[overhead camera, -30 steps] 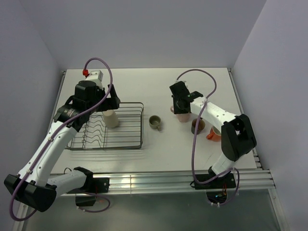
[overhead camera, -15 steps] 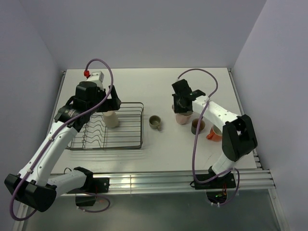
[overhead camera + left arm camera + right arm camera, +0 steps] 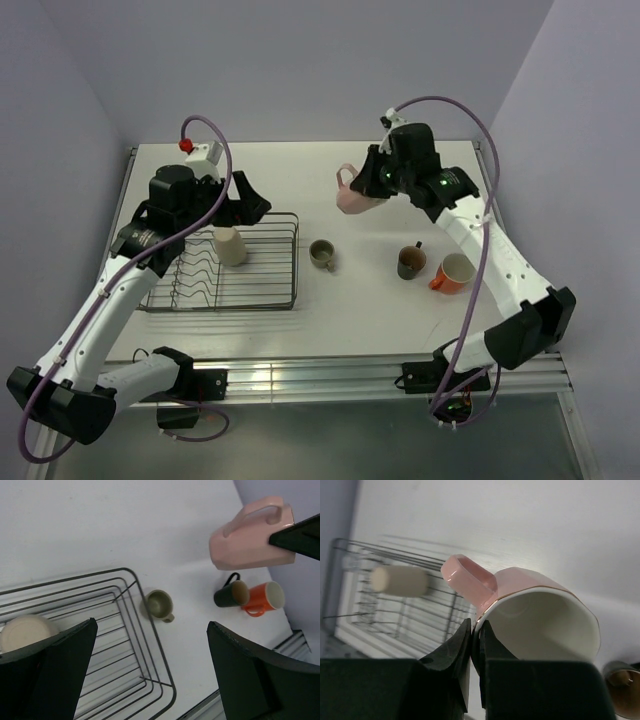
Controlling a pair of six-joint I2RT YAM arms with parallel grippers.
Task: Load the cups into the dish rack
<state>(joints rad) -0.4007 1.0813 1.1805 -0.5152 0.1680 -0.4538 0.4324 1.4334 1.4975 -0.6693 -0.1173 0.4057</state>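
Note:
My right gripper (image 3: 475,630) is shut on the rim of the pink mug (image 3: 540,610), one finger inside and one outside, beside the handle. The mug (image 3: 352,196) hangs tilted in the air right of the dish rack (image 3: 280,290); the left wrist view shows the mug (image 3: 245,545) too. A beige tumbler (image 3: 230,246) stands in the rack. My left gripper (image 3: 151,625) is open above the rack's right end (image 3: 150,650), holding nothing. On the table are a small olive-green cup (image 3: 322,254), a dark brown mug (image 3: 410,263) and an orange mug (image 3: 455,272).
The white table ends at an aluminium rail (image 3: 350,375) at the near edge. Grey walls close in at the back and on both sides. The brown mug (image 3: 231,593) and orange mug (image 3: 262,597) sit side by side near the right edge.
My right gripper has shut on the pink mug's rim and lifted it off the table, up and to the left. My left gripper has opened a little wider above the rack.

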